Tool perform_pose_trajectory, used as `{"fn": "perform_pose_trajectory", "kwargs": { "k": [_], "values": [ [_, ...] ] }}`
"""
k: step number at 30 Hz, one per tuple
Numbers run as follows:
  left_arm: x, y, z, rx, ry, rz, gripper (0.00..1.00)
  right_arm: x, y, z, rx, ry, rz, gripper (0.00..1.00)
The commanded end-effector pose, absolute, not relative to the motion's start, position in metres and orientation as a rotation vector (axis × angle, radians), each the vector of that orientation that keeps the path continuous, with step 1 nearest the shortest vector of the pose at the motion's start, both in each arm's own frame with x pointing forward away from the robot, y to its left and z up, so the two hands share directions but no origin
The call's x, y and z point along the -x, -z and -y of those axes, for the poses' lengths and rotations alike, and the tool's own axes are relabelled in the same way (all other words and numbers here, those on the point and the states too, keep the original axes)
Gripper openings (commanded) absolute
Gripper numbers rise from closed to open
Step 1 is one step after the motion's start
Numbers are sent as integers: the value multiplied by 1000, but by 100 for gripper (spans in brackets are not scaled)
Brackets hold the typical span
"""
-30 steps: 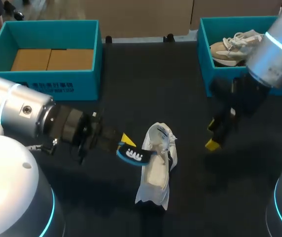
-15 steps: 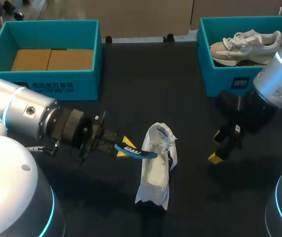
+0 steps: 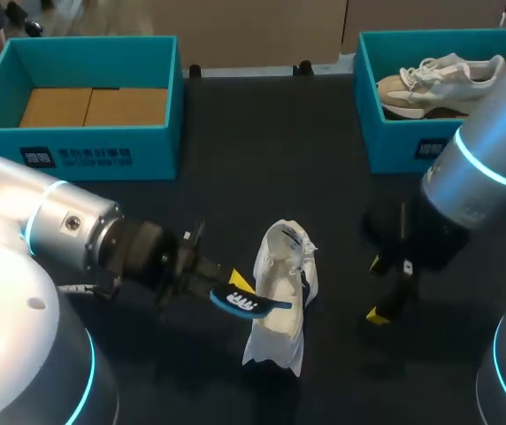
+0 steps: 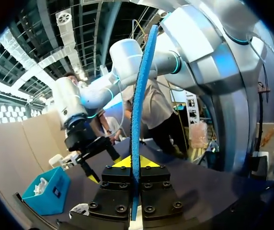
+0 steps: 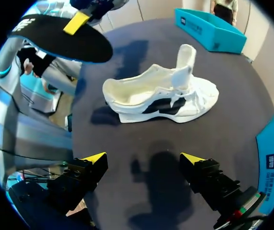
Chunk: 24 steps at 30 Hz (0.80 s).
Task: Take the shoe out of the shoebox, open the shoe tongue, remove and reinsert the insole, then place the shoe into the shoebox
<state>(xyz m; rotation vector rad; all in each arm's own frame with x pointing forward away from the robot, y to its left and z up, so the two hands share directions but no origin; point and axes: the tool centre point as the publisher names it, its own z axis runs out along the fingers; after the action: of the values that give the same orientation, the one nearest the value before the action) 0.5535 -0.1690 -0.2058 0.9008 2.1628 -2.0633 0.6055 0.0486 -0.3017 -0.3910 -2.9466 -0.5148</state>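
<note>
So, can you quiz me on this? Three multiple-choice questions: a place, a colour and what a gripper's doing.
1. Where is the white shoe? A) in a gripper B) on the table C) on the floor
2. What colour is the box holding the other shoe? A) red B) yellow C) teal
3. The left gripper is: A) shut on the insole B) open, empty C) holding a lace
Answers: B, it lies on the dark table; C, its walls are teal; A, both fingers pinch the insole.

white sneaker [image 3: 281, 297] lies mid black desk [image 3: 262, 142], between left end effector [image 3: 235, 288] holding black foam insole [image 3: 246, 303] and right end effector [image 3: 378, 289]; teal cardboard shoeboxes [image 3: 89, 152] behind, at both corners.
</note>
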Motion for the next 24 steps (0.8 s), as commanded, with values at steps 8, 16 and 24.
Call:
{"fn": "perform_pose_trajectory", "kwargs": {
  "k": [8,16,24],
  "values": [
    [-553,224,176,-888,2090,-2087,0,-599,339,-74,399,571,2904,100],
    [-553,224,176,-888,2090,-2087,0,-599,339,-74,399,571,2904,100],
    [-549,230,177,-929,2094,-2051,0,-600,346,-87,387,581,2933,100]
  ]
}}
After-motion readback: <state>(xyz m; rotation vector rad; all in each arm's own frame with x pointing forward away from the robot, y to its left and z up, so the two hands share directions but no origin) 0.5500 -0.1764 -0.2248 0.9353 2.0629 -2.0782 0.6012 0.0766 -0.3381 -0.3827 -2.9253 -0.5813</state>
